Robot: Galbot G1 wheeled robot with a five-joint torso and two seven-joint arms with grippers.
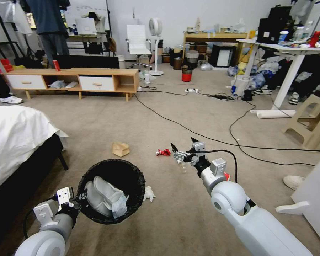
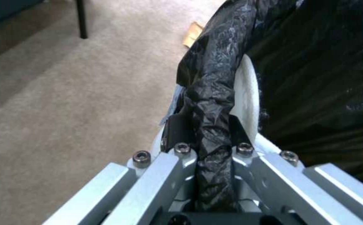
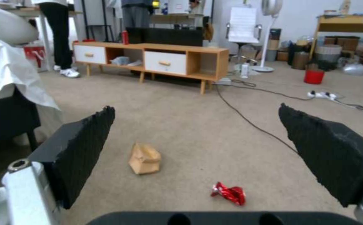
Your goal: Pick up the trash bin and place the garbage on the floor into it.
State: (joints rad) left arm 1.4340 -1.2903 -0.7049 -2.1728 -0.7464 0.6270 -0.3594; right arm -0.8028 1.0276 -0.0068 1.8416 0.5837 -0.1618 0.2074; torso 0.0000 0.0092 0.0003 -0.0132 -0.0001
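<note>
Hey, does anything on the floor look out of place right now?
Yes. Litter lies loose on the carpet: a crumpled paper bag, a crushed red wrapper and a white tissue beside the trash bin, which the left gripper holds by its rim.

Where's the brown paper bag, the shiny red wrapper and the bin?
brown paper bag (image 3: 145,158), right wrist view, middle of its crumpled front.
red wrapper (image 3: 229,193), right wrist view, centre of the crushed foil.
trash bin (image 1: 135,176), head view, black-lined rim on the far side from the left gripper.
</note>
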